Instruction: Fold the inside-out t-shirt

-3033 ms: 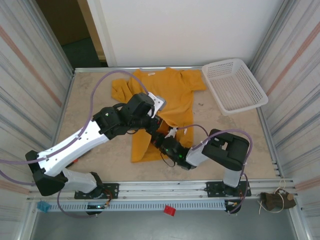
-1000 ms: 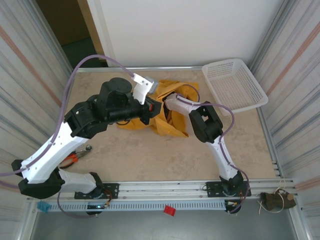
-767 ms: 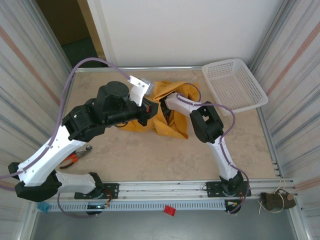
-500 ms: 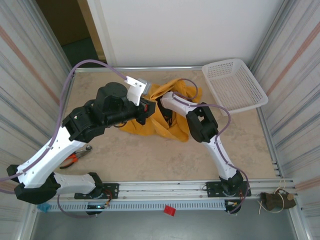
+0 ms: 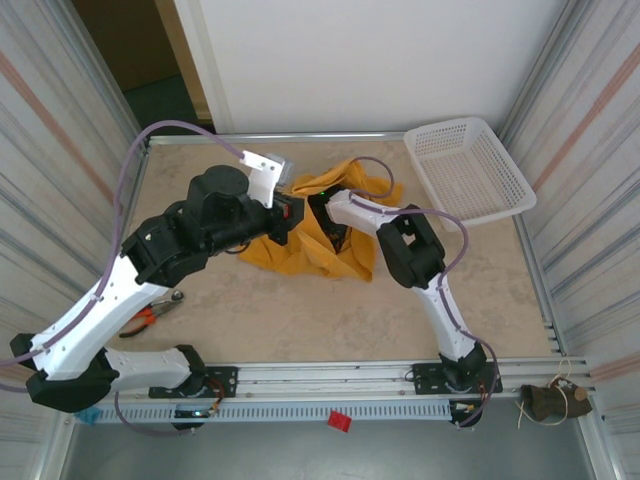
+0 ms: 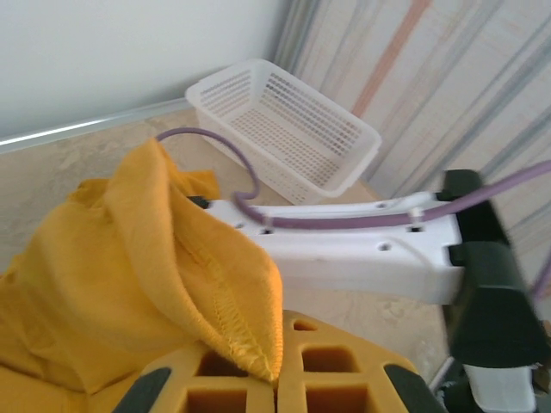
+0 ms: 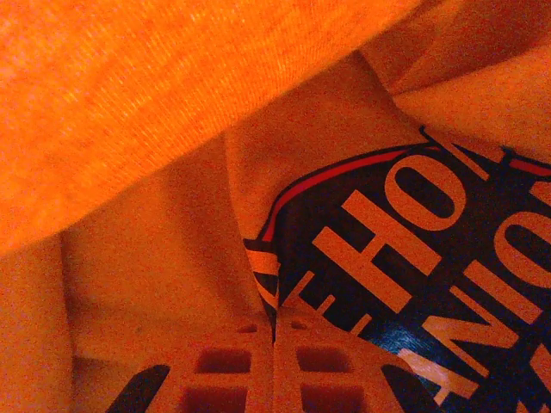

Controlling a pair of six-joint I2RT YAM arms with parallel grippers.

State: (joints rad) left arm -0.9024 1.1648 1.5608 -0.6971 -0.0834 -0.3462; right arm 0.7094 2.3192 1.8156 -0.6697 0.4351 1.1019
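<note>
Mustard cloth is the whole matter here: the inside-out t-shirt (image 5: 335, 258) (image 6: 103, 258) (image 7: 129, 86) lies bunched in a heap on the bench (image 5: 300, 320), left of the white basket (image 5: 468, 172) (image 6: 284, 129) and not touching it. It shows no clear long axis.

Farthest left of the basket lies a small red-handled hand tool (image 5: 150, 316), well apart from the cloth. Closer to the basket, the left claw (image 5: 296, 212) (image 6: 277, 361) is clamped on a stitched hem and holds that fold lifted off the heap.

Just beyond it toward the basket, the right claw (image 5: 328, 222) (image 7: 275, 331) is buried inside the shirt. Its fingers are pressed together on a crease beside the dark printed lettering, so the print faces inward. The two claws almost meet around the middle of the heap.

The coming move looks like drawing that inner cloth out through the opening the left claw holds. Cloth draped over the right wrist could drag, and the purple cable (image 6: 250, 185) could snag.
</note>
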